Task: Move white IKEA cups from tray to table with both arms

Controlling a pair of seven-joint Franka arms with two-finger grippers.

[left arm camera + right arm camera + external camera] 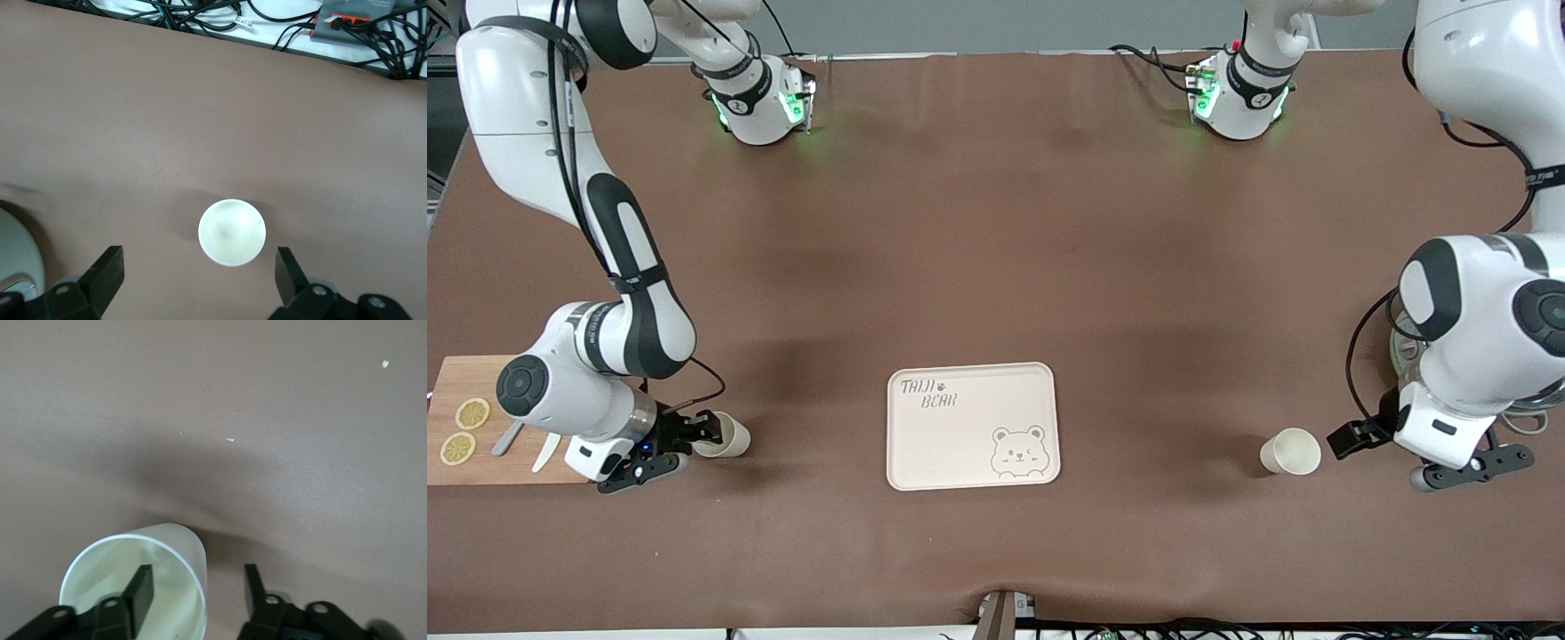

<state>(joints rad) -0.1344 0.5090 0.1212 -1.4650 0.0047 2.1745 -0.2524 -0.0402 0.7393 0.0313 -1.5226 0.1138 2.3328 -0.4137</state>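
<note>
The left hand sits high over the worktop at the left arm's end, fingers spread wide and released, with one white cup standing upright below it, untouched. At the right arm's end, the right hand has one finger inside the rim of the other cup and one outside, parted around its wall. The bear-printed tray lies between the two cups

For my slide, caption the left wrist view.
Open left pincer poised high above an upright white cup on the brown table.
</note>
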